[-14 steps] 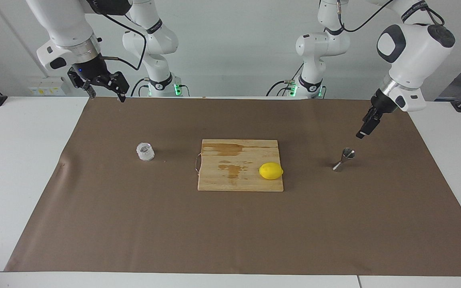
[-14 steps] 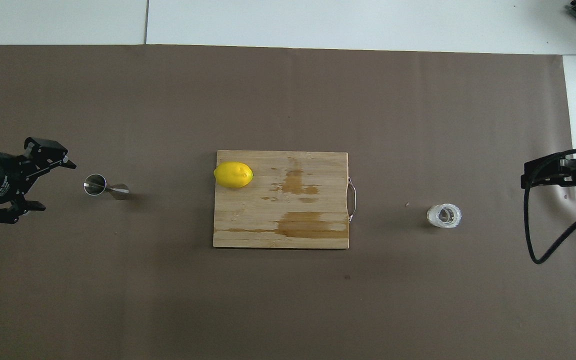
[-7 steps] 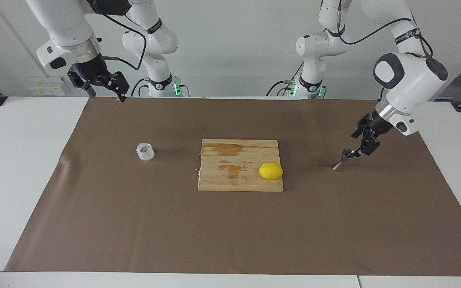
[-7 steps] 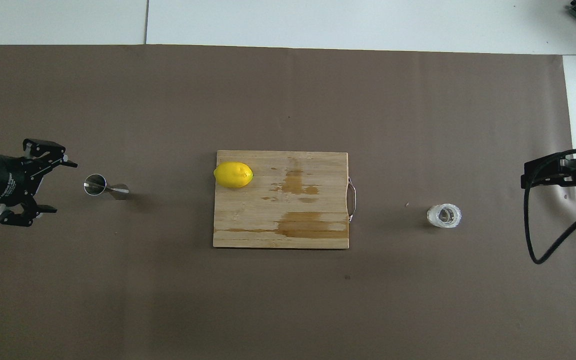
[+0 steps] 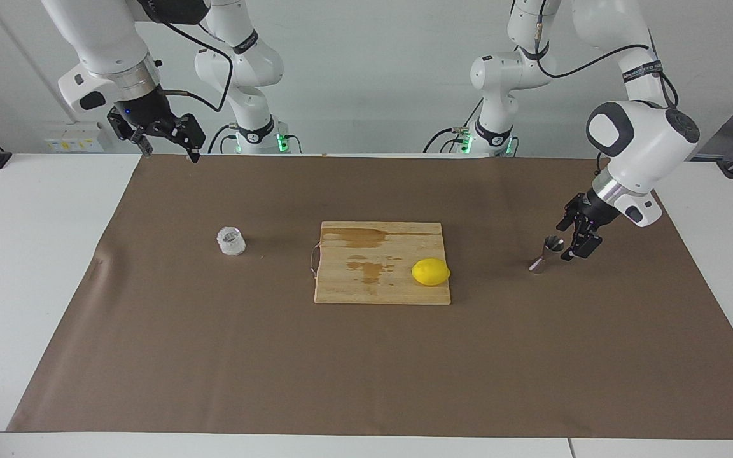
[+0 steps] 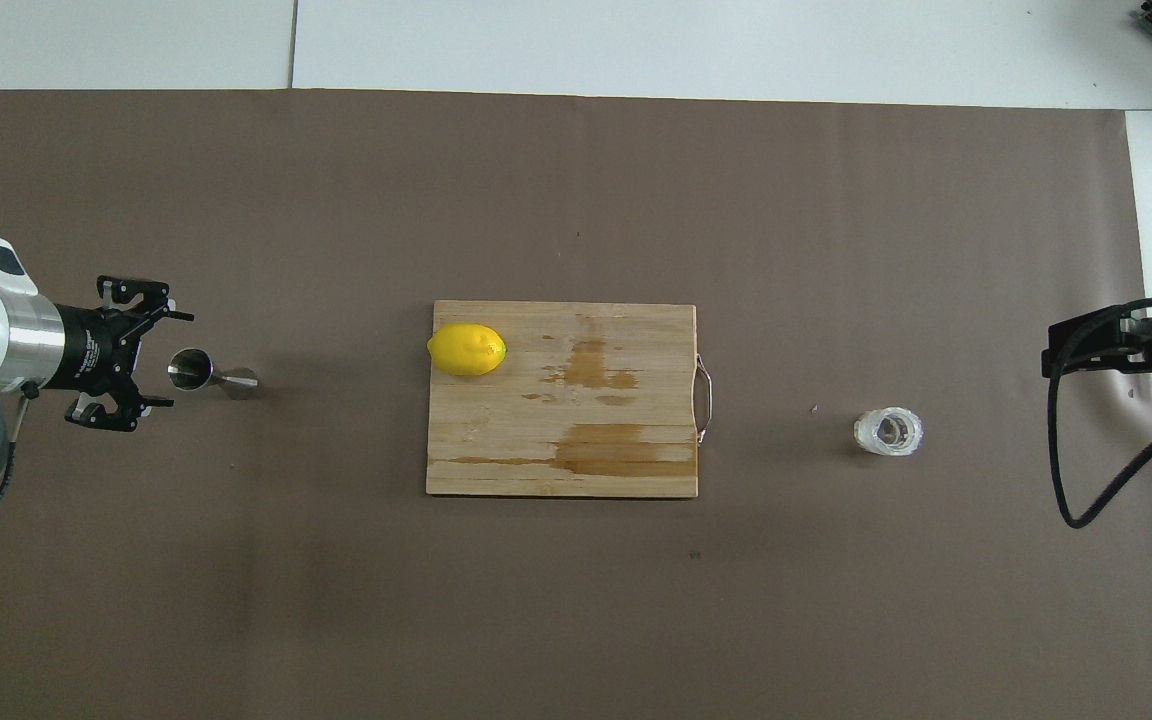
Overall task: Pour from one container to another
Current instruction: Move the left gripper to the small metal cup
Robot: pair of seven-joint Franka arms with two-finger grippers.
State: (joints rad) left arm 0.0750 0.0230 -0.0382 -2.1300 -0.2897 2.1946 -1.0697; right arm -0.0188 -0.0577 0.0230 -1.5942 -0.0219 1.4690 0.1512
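Brown paper covers the white tabletop (image 5: 35,267), with a wooden cutting board (image 5: 379,280) at its middle and a lemon (image 5: 431,272) on the board's corner toward the left arm's end. The steel jigger (image 5: 546,253) stands upright on the paper toward the left arm's end; the clear glass cup (image 5: 231,241) sits toward the right arm's end, well apart from it. The jigger looks light, rigid and slick, and top-heavy on its small foot, so a nudge could tip it; its narrow waist seems the surest place to pinch. The cup looks brittle but squat and stable, its faceted wall offering some bite for a grip across its sides. The left hand (image 6: 161,360) is low, just beside the jigger's rim, fingers spread wide and holding nothing. The right hand (image 5: 166,141) waits raised over the paper's edge at the right arm's end, also wide open and empty. Compared with a second ago, the left hand has dropped from above the jigger and advanced, so its spread fingers now flank it; the right arm, cup, jigger and lemon have not moved.
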